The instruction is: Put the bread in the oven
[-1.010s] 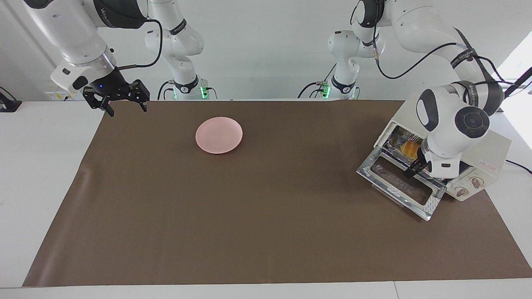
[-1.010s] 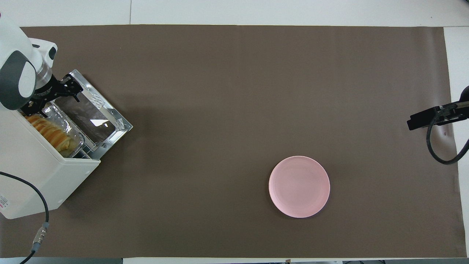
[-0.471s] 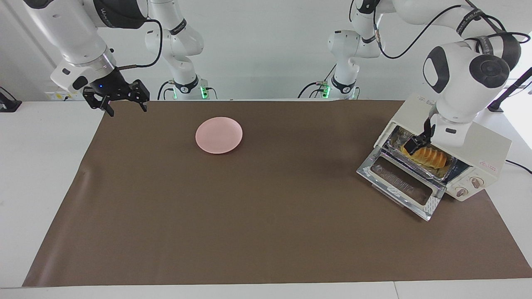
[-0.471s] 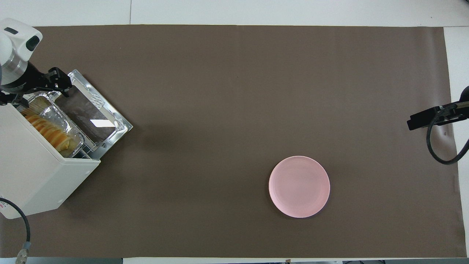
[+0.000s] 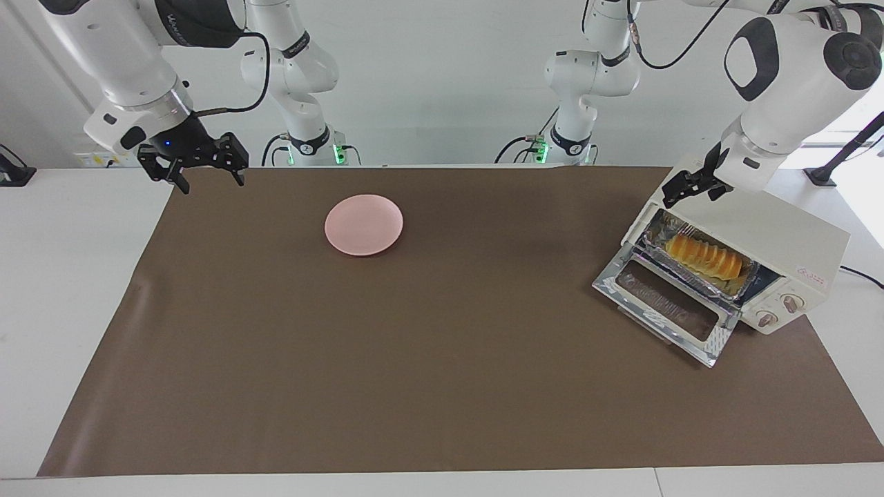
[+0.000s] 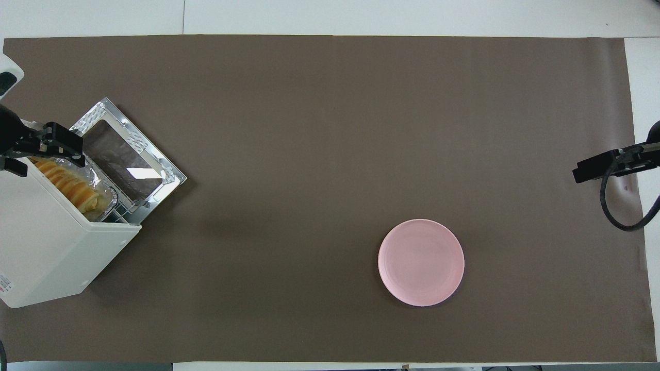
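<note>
Item: bread (image 5: pixel 703 255). Yellow-orange ridged loaf, lying lengthwise in a crinkled foil tray (image 5: pixel 663 231) on the rack, in the mouth of the oven (image 5: pixel 794 241). Not held by either tool. In the overhead view the loaf shows at the cavity's front edge, partly under the oven's top.

Item: oven. Cream-white box at the left arm's end of the surface (image 5: pixel 442 324), set at an angle. Its glass door (image 5: pixel 666 304) is folded down flat and open. Two knobs on the front panel.

Item: left tool (image 5: pixel 694 185). Raised over the oven's top corner, just above the end of the tray that lies nearer to the robots. Fingers spread wide, holding nothing, clear of the bread.

Item: right tool (image 5: pixel 200 164). Waiting in the air over the surface's edge at the right arm's end, well apart from everything. Fingers spread wide, empty.

Item: pink plate (image 5: pixel 364 224). Round, bare, resting on the brown mat (image 5: pixel 414 359) toward the right arm's end, well apart from the oven.

Status, as judged: placement looks done, since the bread sits inside the oven and is released. Left over, if wanted: the tray appears to sit near the front of the cavity and may need pushing deeper, and the door is not yet shut. The task sentence names neither step, so the job reads as essentially complete.
</note>
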Robot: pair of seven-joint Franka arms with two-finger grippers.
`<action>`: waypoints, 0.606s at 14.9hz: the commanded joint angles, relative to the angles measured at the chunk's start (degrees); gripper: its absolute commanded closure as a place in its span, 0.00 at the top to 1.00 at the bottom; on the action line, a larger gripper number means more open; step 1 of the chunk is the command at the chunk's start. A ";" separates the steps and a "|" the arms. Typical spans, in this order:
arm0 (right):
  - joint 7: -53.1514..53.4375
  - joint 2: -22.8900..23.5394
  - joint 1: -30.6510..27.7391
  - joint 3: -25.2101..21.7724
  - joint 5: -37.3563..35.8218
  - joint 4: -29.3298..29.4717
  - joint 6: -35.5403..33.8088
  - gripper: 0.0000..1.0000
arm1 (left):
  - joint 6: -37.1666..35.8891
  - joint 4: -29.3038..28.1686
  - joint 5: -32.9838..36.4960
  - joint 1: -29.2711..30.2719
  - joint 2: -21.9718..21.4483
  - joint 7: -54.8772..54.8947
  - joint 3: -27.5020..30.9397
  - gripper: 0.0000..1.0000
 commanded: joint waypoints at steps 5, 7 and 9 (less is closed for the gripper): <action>-0.63 -0.53 -0.50 0.25 0.80 -0.27 -0.57 1.00 | 3.35 -5.30 -1.09 0.33 -3.58 1.68 -0.48 1.00; -0.63 -0.53 -0.50 0.25 0.80 -0.27 -0.66 1.00 | 3.96 -5.31 -1.09 4.36 -3.68 1.86 -3.71 1.00; -0.63 -0.53 -0.50 0.25 0.80 -0.27 -0.66 1.00 | 2.66 -5.31 -1.09 5.52 -3.67 1.77 -6.28 1.00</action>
